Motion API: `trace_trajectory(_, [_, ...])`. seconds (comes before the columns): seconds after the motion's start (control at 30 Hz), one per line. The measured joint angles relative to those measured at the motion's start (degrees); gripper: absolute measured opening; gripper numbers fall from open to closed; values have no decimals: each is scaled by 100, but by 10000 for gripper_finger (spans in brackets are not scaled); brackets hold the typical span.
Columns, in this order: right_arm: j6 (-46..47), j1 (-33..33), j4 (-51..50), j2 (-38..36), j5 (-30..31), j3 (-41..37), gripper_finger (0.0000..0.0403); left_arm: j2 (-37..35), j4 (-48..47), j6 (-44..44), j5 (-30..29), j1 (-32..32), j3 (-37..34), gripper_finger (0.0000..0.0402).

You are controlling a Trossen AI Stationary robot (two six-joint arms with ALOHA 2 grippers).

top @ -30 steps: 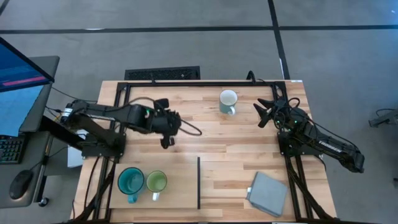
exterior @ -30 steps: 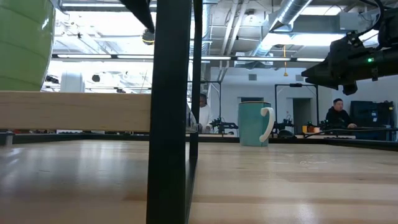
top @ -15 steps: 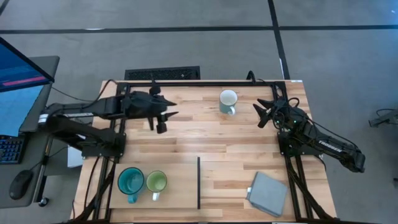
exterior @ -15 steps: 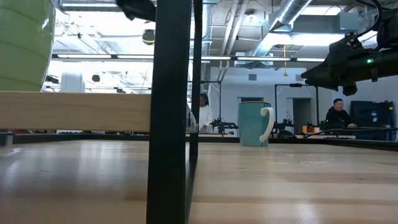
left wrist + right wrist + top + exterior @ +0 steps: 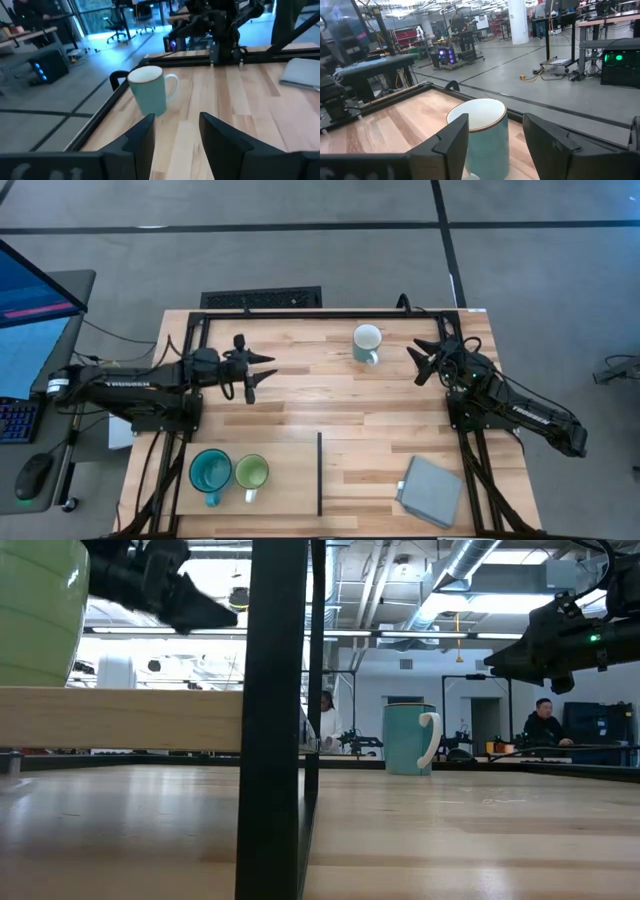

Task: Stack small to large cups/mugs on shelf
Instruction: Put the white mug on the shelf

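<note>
Left pincer (image 5: 258, 370) released, fingers spread, hovering over the far left part of the surface (image 5: 340, 395), pointed toward the grey-green mug (image 5: 367, 342). Grey-green mug upright at the far edge, well apart from that pincer, handle turned to the near side, open wood between them and nothing in the way.

Right pincer (image 5: 422, 363) likewise released, fingers apart, just beside the grey-green mug on its other side, not touching it; seen from its wrist, mug (image 5: 481, 135) directly ahead between the two fingers.

Teal mug (image 5: 210, 472) and light green mug (image 5: 251, 473) upright side by side on the shelf (image 5: 285, 480), well nearer than the left pincer, teal one toward the outer edge. Thin black strip (image 5: 320, 473) along the shelf's inner edge. Grey-blue pad (image 5: 431, 491) at the near right corner, well nearer than the right pincer.

Black frame rail (image 5: 330, 314) along the far edge behind the grey-green mug. In the low view, a dark post (image 5: 275, 720) blocking the middle; a seated person (image 5: 541, 724) far off in the room.
</note>
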Motion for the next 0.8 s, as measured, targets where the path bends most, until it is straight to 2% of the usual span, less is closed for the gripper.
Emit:
trace_trajectory(0.13, [2,0,0,0,2,0,209,-12,817,-54,-8,1,-592,146])
trace_trajectory(0.3, [19,0,-2,0,2,0,209,-10,1166,-409,-225,-2,-918,146])
trace_trajectory(0.5, [536,10,-9,0,-29,0,209,-10,694,-274,-899,-4,-971,146])
trace_trajectory(0.63, [772,92,12,4,-156,-2,209,22,338,-651,-947,-6,-971,146])
trace_trajectory(0.8, [1236,164,237,4,-165,4,209,23,243,-696,-943,-4,-971,146])
